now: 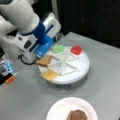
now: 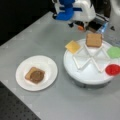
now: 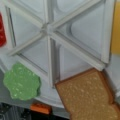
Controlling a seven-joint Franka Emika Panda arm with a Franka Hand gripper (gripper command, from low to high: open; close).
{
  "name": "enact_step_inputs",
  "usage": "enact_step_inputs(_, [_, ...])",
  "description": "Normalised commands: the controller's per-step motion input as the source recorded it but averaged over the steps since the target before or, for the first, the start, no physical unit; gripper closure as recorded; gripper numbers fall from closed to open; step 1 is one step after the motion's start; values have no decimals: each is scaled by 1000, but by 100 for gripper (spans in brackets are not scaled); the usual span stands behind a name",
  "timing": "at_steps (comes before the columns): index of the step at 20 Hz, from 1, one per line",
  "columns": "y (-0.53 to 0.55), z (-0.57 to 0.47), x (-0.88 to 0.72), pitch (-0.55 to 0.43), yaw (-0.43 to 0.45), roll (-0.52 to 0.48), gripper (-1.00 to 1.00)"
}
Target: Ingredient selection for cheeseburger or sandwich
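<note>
Grey table [image 2: 45, 37] w/ two things right on it: white divided tray [image 1: 75, 75] and white paper plate [image 2: 46, 66], near each other, not touching. Small orange block [image 1: 10, 79] at table's edge, a front view's left. In both front views table looks smooth.

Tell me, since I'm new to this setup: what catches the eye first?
The white divided tray holding bright pieces: yellow cheese, green lettuce, a red disc and a bread square. The blue-and-white gripper hovers at that bread. At a front view's bottom, a paper plate carries bread topped with a brown patty.
</note>
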Motion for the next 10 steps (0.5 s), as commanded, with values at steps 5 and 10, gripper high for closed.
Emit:
enact_step_inputs(5, [-301, -96, 72, 66, 89, 487, -100])
enact_step_inputs(10, [-263, -45, 94, 37, 114, 481, -100])
